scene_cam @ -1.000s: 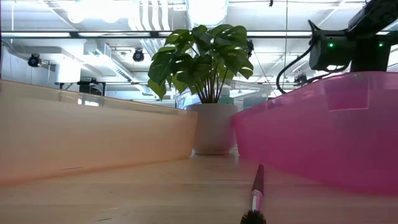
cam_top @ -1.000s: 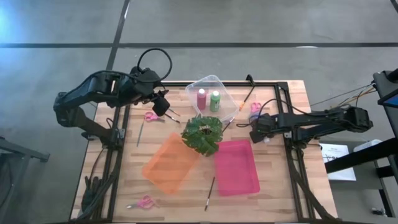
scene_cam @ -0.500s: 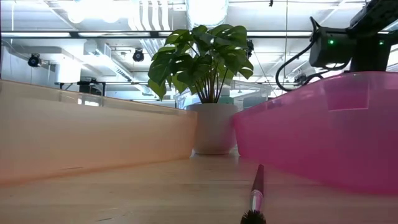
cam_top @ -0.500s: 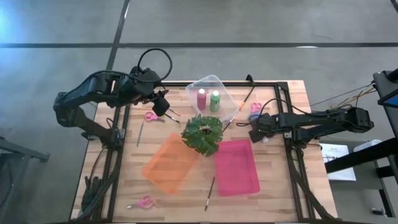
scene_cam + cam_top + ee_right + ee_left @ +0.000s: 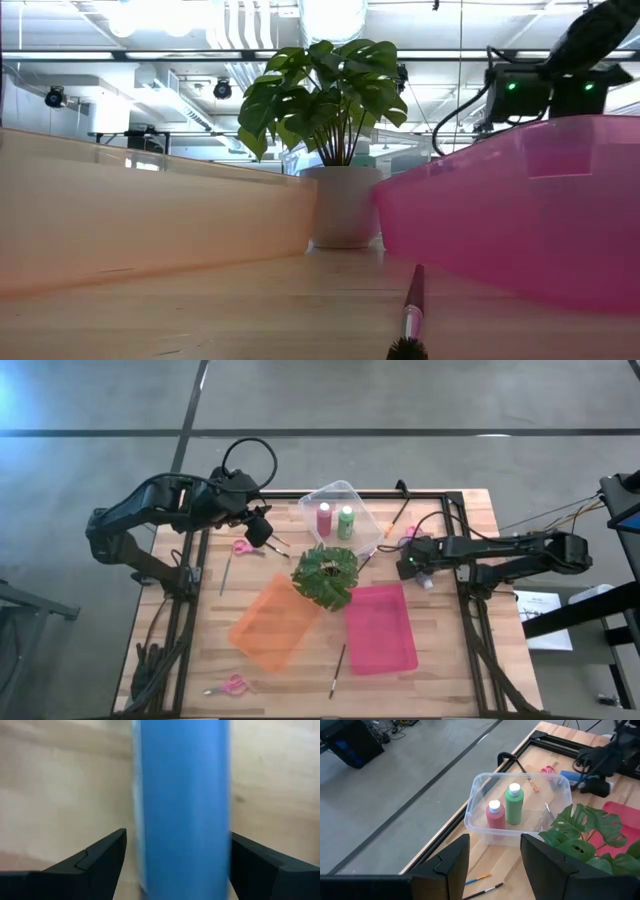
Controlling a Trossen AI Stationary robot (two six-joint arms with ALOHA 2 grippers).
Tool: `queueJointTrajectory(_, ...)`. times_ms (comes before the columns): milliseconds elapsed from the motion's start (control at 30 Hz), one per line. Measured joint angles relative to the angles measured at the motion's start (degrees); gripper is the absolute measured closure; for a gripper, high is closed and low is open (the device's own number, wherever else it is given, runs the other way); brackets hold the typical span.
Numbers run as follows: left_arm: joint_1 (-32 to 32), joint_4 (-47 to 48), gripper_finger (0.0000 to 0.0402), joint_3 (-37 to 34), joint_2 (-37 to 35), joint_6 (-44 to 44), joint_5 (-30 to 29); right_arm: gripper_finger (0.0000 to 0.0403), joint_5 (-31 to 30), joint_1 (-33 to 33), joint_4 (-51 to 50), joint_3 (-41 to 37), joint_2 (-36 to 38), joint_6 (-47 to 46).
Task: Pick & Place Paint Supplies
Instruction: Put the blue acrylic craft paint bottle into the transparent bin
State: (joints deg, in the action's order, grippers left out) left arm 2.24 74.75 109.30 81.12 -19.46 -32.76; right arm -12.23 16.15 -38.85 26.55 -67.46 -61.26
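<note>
The right gripper (image 5: 412, 566) lay low over the table's right side, just beside the pink tray (image 5: 381, 628). In its wrist view the blue bottle (image 5: 181, 805) filled the space between the two fingers (image 5: 95, 855), which stood apart with bare wood showing on either side of the bottle; they did not appear to press on it, though the view was too close to be sure. From above, only the bottle's pale end (image 5: 426, 583) peeked out beside the arm.

The left gripper (image 5: 268, 533) hung near the table's far left edge with its fingers apart and nothing between them. The pink scissors (image 5: 243, 547) and a thin brush (image 5: 226, 573) lay just beside it.

The clear tub (image 5: 342, 512) held the maroon bottle (image 5: 324, 518) and green bottle (image 5: 345, 521), upright and side by side. The plant (image 5: 326, 574) stood between the tub and both trays. Open wood remained along the near edge, where another brush (image 5: 338, 671) and second scissors (image 5: 232, 684) lay.
</note>
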Motion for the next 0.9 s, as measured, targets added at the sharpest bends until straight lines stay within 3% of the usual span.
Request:
queueJointTrajectory(333,0.0,0.0,0.0220,0.0,0.0,0.0,0.9,0.0104,1.0,8.2,3.1,0.4,-3.0,4.5)
queueJointTrajectory(733,0.0,0.0,0.0220,0.0,0.0,0.0,0.9,0.0104,0.4,11.8,3.7,0.2,-2.0,6.2)
queueJointTrajectory(900,0.0,0.0,0.0220,0.0,0.0,0.0,0.9,0.0138,1.5,11.8,3.6,0.2,-2.0,6.1)
